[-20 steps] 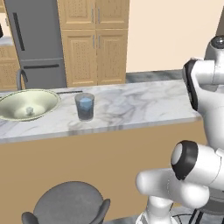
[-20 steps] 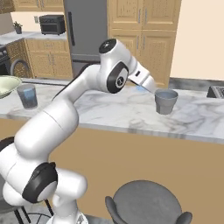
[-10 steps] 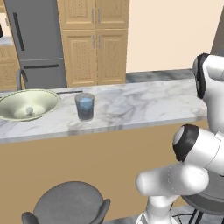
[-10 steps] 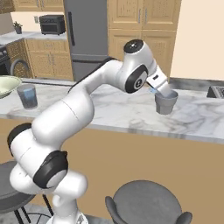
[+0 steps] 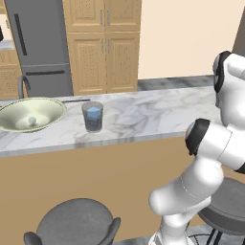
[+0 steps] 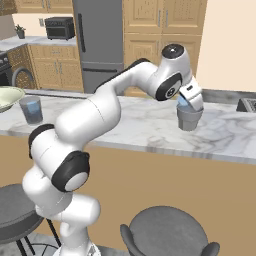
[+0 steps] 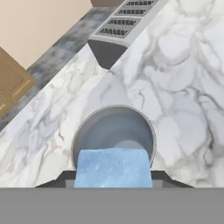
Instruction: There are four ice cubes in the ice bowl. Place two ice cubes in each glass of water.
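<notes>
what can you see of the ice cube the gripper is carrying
The ice cube is a pale blue-white block with a mottled, frosty face, squarish with flat sides. The gripper holds it between its fingers, so it touches only them. It hangs right above the open mouth of the grey glass on the marble counter, not yet inside.

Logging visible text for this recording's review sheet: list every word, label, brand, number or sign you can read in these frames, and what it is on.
None: no readable text shows in any view.
The fridge, microwave, cabinets, both glasses, bowl and the marble counter carry no lettering.
The ice cube in the gripper is unmarked.
</notes>
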